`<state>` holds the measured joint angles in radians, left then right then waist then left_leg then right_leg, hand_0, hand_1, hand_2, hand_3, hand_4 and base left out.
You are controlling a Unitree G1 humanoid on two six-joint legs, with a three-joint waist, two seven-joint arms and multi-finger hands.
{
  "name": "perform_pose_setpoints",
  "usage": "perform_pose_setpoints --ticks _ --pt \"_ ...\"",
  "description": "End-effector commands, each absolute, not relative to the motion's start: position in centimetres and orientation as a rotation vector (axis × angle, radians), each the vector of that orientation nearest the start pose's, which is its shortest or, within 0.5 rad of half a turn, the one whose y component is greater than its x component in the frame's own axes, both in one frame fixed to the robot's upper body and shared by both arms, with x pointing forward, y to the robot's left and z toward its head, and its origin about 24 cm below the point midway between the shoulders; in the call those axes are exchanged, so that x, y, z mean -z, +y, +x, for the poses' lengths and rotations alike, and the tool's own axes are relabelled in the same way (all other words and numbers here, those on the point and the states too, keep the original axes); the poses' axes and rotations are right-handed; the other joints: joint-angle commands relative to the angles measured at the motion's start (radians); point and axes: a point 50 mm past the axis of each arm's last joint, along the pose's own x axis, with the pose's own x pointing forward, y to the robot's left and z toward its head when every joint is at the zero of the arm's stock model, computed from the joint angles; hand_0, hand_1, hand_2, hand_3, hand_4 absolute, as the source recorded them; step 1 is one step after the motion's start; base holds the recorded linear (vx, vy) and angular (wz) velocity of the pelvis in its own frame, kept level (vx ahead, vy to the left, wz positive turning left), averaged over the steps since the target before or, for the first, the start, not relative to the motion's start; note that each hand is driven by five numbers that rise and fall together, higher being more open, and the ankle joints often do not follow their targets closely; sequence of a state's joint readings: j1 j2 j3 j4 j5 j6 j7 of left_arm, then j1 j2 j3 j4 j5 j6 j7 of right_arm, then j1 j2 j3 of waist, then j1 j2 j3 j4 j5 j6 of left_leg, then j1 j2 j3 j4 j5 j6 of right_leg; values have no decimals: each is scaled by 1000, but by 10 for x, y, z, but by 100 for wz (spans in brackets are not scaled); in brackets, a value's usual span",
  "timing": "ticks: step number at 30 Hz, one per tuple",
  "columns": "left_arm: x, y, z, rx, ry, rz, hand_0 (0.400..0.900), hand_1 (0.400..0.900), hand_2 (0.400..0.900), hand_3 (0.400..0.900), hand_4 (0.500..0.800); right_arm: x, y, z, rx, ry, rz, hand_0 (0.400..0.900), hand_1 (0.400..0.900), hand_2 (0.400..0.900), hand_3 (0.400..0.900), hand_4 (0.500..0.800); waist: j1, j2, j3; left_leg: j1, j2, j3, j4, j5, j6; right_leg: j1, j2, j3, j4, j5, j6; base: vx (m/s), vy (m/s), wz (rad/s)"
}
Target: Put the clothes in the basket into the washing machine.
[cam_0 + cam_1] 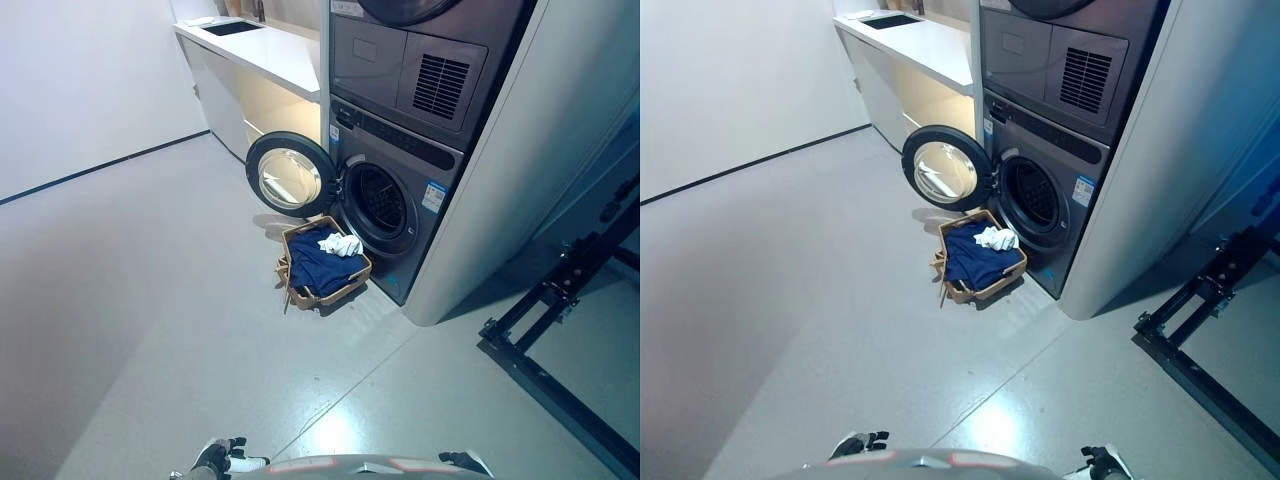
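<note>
1. Woven tan basket (322, 296), rectangular, on the smooth grey floor (150, 330), far ahead of both hands.
2. Holds dark blue cloth (318, 268) and a crumpled white piece (342, 244).
3. Grey washing machine (400, 215) just behind the basket, round glass door (290, 176) swung open; small sticker on the front, unreadable.
4. Left hand (222, 458) and right hand (1102, 462) low at the bottom edge; fingers spread open.

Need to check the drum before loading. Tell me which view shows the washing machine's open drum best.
The left eye view: the drum opening faces the camera more squarely, with its dark interior visible beside the open door. The right eye view shows the same opening, slightly narrower.
</note>
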<state>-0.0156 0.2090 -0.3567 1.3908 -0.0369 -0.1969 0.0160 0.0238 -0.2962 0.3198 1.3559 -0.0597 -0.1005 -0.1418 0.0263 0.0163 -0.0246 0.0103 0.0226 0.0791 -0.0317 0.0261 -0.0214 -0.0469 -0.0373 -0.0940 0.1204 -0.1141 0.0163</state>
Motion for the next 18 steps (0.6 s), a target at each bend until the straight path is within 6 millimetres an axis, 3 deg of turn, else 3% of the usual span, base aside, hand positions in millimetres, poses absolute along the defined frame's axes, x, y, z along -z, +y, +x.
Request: perform_pose_setpoints --ticks 1,2,3,4,5,7,10,11,13,15,18 --pt "158 230 105 70 1103 433 900 900 900 900 800 160 -246 85 -15 1191 -569 900 900 900 900 800 4 -52 26 -37 -99 -40 25 -80 85 4 -103 39 62 52 98 127 213 10" --pt "157 231 107 72 1099 435 900 900 900 900 800 159 -248 84 5 1194 -555 900 900 900 900 800 -3 -46 42 -21 -110 -56 32 -89 99 -44 -113 47 208 91 89 126 214 10" --pt "157 231 107 72 1099 435 900 900 900 900 800 159 -248 84 5 1194 -555 900 900 900 900 800 -3 -47 42 -22 -111 -55 33 -89 99 -47 -114 49 212 89 89 172 277 30" --pt "155 233 112 73 1083 436 900 900 900 900 800 160 -249 81 18 1201 -543 900 900 900 900 800 -20 -42 72 -2 -122 -76 46 -98 113 -119 -120 64 391 169 76 121 210 29" --pt "154 233 116 84 1072 446 900 900 900 900 800 160 -249 81 24 1199 -539 900 900 900 900 800 -31 -38 91 5 -122 -83 53 -103 119 -155 -111 68 477 187 71 161 278 32" --pt "153 233 120 99 1063 460 900 900 900 900 800 159 -249 81 40 1194 -528 900 900 900 900 800 -44 -28 117 17 -115 -87 62 -112 124 -225 -99 55 592 169 61 116 147 13" --pt "153 233 122 104 1064 465 900 900 900 900 800 160 -249 75 56 1208 -511 900 900 900 900 800 -58 -27 121 46 -115 -104 69 -138 122 -269 -90 49 600 140 53 277 75 25" --pt "153 232 122 106 1061 464 900 900 900 900 800 160 -252 71 70 1214 -503 900 900 900 900 800 -76 -30 124 84 -126 -133 69 -163 116 -307 -61 50 510 125 48 476 35 44" --pt "153 229 124 121 1055 465 900 900 900 900 800 159 -256 71 87 1216 -505 900 900 900 900 800 -92 -37 117 128 -135 -150 56 -193 105 -335 -64 20 352 142 55 487 -14 35" --pt "153 227 125 127 1048 468 900 900 900 900 800 158 -258 72 94 1213 -512 900 900 900 900 800 -114 -52 109 206 -146 -169 19 -225 87 -367 -64 -26 95 218 81 520 -83 27" --pt "153 228 125 129 1046 471 900 900 900 900 800 158 -261 67 98 1224 -515 900 900 900 900 800 -139 -53 107 276 -122 -195 -4 -243 56 -357 -47 -50 -120 290 99 539 -117 37"
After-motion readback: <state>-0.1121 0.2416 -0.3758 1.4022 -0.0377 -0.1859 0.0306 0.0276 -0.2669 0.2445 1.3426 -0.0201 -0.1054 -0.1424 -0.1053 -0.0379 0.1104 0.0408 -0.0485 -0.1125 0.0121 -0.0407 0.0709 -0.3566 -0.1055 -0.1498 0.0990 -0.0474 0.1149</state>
